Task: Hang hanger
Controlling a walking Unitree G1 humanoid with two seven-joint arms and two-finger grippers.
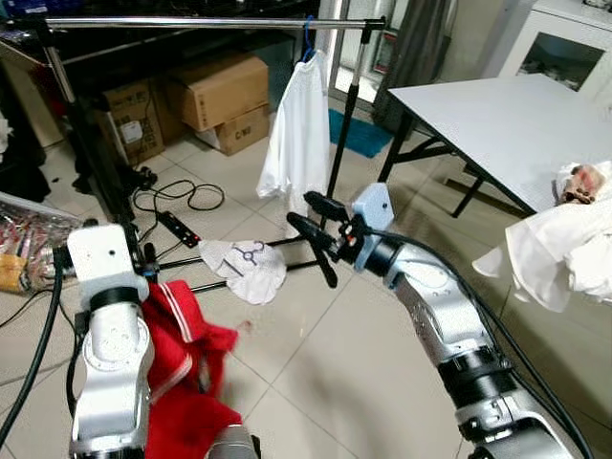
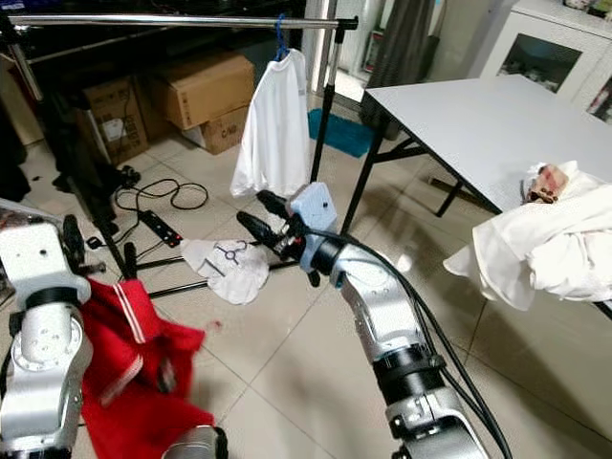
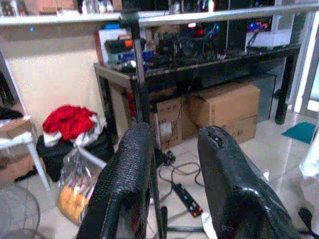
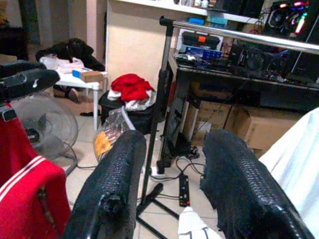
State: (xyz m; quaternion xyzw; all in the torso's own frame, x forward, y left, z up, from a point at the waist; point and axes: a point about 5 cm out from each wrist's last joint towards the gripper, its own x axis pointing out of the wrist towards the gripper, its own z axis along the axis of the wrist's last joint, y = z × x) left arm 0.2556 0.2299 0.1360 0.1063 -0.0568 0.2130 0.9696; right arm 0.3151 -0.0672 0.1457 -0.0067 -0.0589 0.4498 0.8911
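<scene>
My right gripper (image 1: 316,234) is held out in front of me at about waist height, its two black fingers spread apart and holding nothing. In its wrist view both fingers (image 4: 112,194) frame open air, with floor and cables showing between them.

Beyond and above that gripper stands a garment rack (image 1: 210,21), a silver bar on black uprights. A white shirt (image 1: 298,134) hangs from the bar on a blue hanger (image 1: 307,43), just beyond my right fingertips and higher up, close to the rack's right upright. That one garment looks already hung.

Below and to the left of my right gripper, a second white garment (image 1: 247,270) lies crumpled on the tiled floor by the rack's base.

My left gripper (image 3: 172,184) is raised near my left side. Its fingers stand apart with a clear gap, and nothing sits between them in its wrist view. A red garment with white stripes (image 1: 186,368) drapes just beside and below my left arm; I cannot tell whether it is on a hanger or what is supporting it.

Well off to the right of my right gripper, a grey table (image 1: 497,124) carries a heap of white cloth (image 1: 574,244) spilling over its edge.

My judgement: one piece is up, and the red garment is still to go on the bar.
</scene>
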